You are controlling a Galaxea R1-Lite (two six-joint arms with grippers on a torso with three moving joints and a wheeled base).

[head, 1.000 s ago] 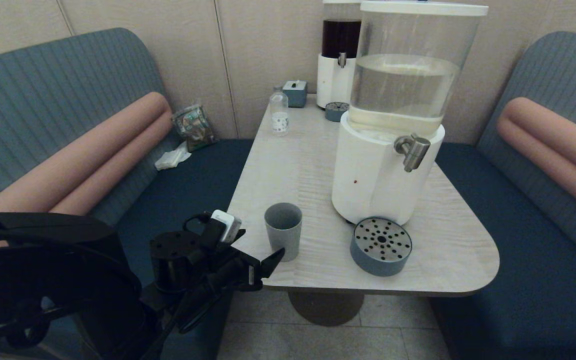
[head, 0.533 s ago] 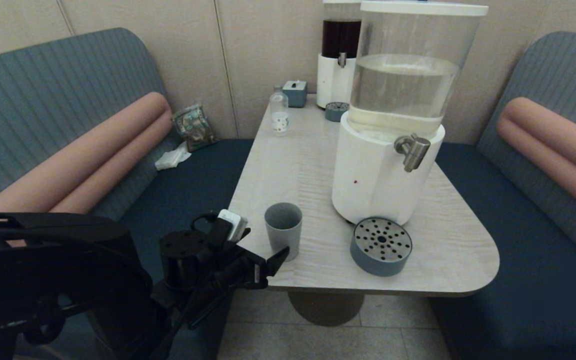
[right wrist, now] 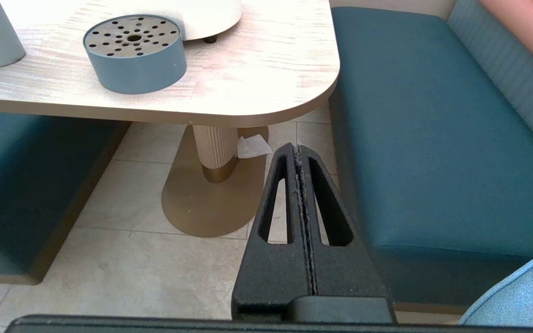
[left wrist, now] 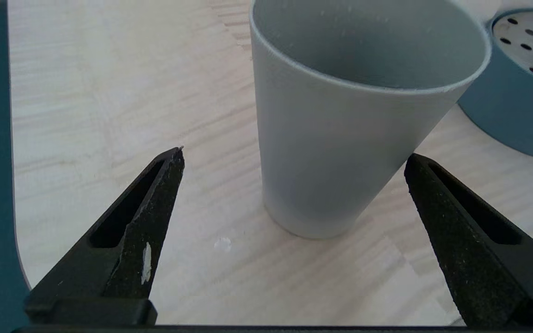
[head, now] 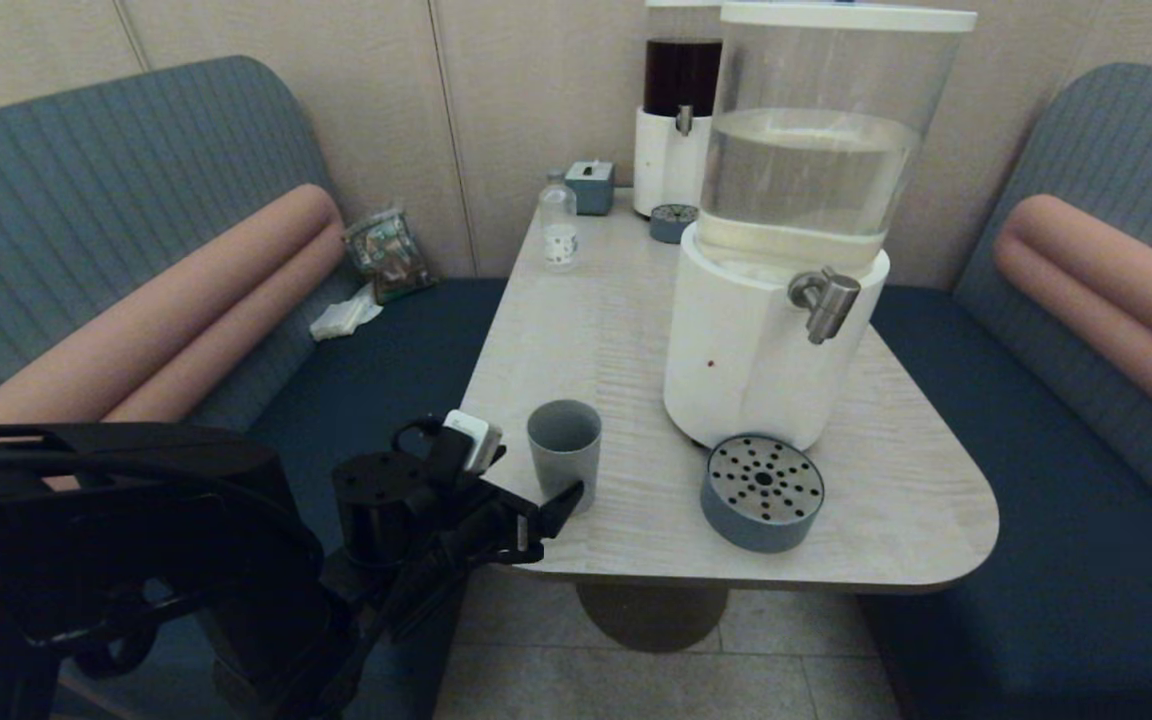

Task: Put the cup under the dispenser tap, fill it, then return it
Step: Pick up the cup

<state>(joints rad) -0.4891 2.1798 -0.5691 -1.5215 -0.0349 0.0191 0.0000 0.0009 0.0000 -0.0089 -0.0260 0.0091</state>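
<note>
The grey-blue cup [head: 564, 450] stands upright on the table's near left part, left of the round drip tray [head: 762, 492]. My left gripper [head: 548, 492] is at the table's near left edge, open wide. In the left wrist view the cup [left wrist: 340, 138] fills the space just beyond and between the two black fingers [left wrist: 155, 199], the right one's tip touching its side. The steel dispenser tap [head: 824, 300] juts from the white-based dispenser [head: 746, 350] with only the drip tray beneath it. My right gripper [right wrist: 298, 149] is shut and empty, low over the floor beside the bench.
A small clear bottle [head: 558, 232], a blue box [head: 591, 185], a small tray [head: 674, 222] and the dark-liquid dispenser [head: 676, 110] stand at the table's far end. The drip tray [right wrist: 134, 53] sits near the table's front edge [head: 736, 578]. Blue benches flank the table.
My left gripper has moved forward and to the right, closer to the cup, with its jaws still wide open. The cup and the right arm have stayed where they were.
</note>
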